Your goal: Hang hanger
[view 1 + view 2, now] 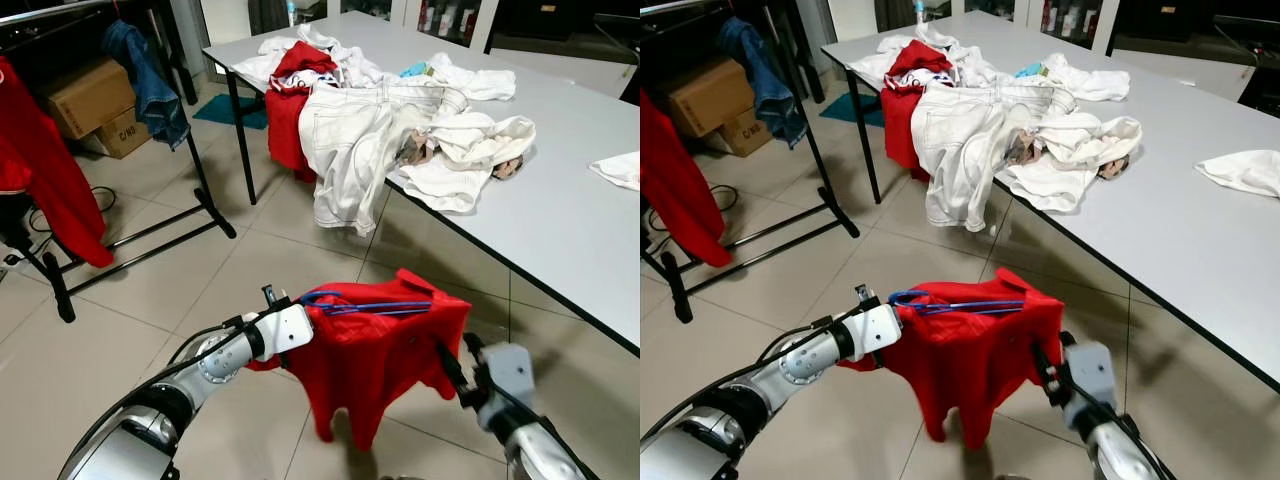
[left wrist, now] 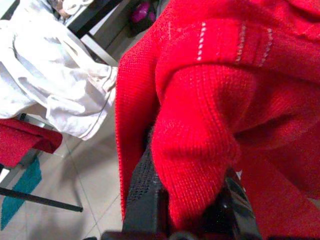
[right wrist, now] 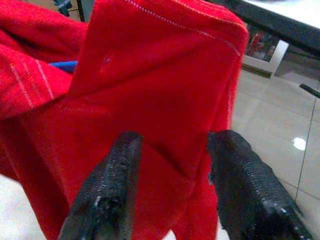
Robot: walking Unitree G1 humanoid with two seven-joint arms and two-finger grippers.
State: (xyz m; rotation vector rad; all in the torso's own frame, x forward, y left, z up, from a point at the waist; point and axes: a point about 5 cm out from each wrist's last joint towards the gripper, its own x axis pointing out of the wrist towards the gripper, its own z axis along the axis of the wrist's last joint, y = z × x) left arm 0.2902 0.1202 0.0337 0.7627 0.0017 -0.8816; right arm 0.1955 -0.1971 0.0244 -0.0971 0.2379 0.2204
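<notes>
A red knit sweater (image 1: 375,350) hangs on a blue hanger (image 1: 365,305) low over the tiled floor, between my two arms. My left gripper (image 2: 187,200) is shut on a fold of the sweater at its left shoulder, and the knit bulges out between the black fingers (image 2: 145,190). From the other side, my right gripper (image 3: 172,145) is open, its fingers apart right up against the sweater's right shoulder. The hanger's blue hook (image 1: 310,298) points toward my left wrist. A black clothes rack (image 1: 200,190) stands at the far left.
The rack carries a denim jacket (image 1: 150,85) and a red garment (image 1: 45,170). Cardboard boxes (image 1: 95,100) sit behind it. A grey table (image 1: 560,230) on the right holds a pile of white and red clothes (image 1: 380,130), some draped over its edge. Tiled floor lies between.
</notes>
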